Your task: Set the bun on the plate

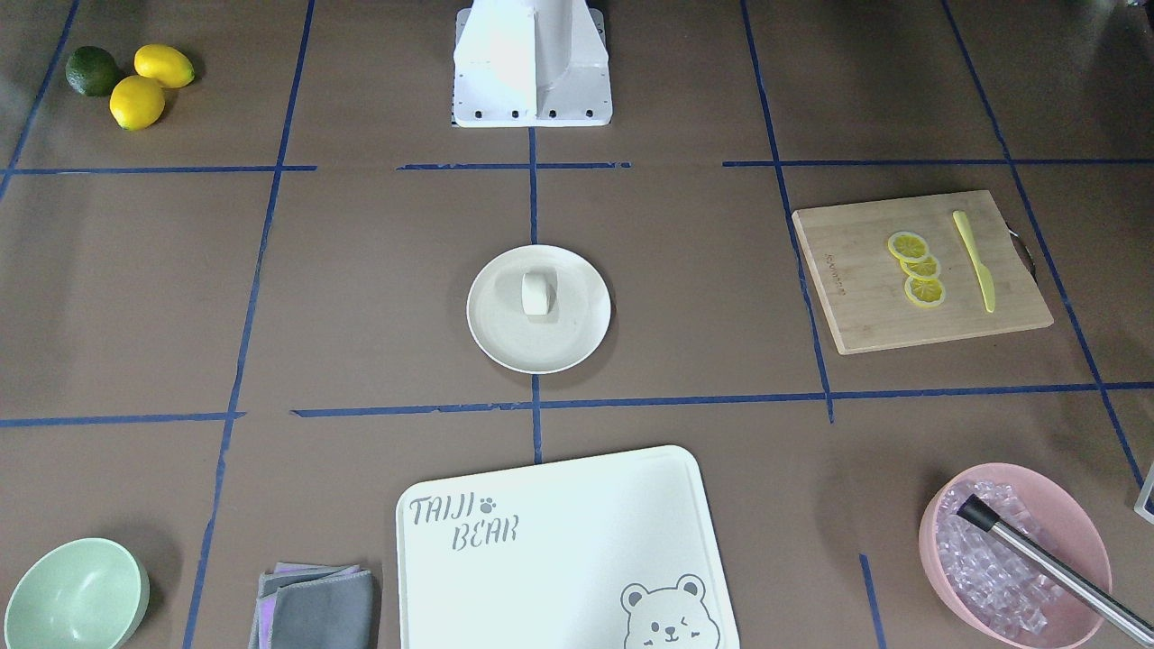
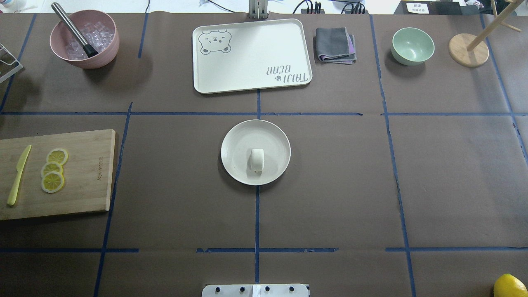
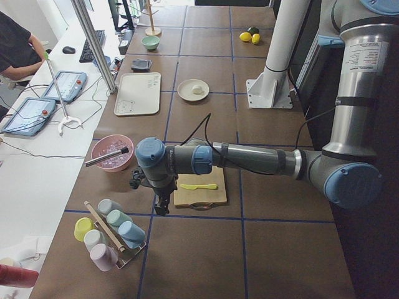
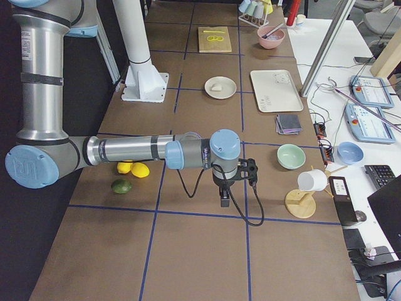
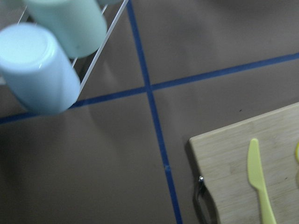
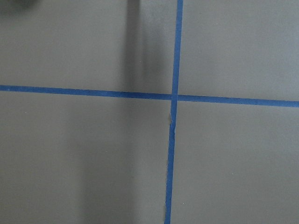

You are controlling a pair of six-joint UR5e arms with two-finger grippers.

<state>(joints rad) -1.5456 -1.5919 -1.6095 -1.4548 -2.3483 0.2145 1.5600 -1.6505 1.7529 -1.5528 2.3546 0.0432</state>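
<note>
The small white bun rests on the round cream plate at the table's middle, and shows likewise as the bun on the plate from the front. Neither arm is over the plate. My left gripper hangs at the table's left end by the wooden board, seen only from the side, and it is open. My right gripper hangs over bare table at the right end, and I cannot tell its state. Both wrist views show no fingers.
A wooden board carries lemon slices and a yellow knife. A pink bowl of ice, the bear-printed board, a folded grey cloth and a mint-green bowl line the far side. A cup rack stands near my left gripper.
</note>
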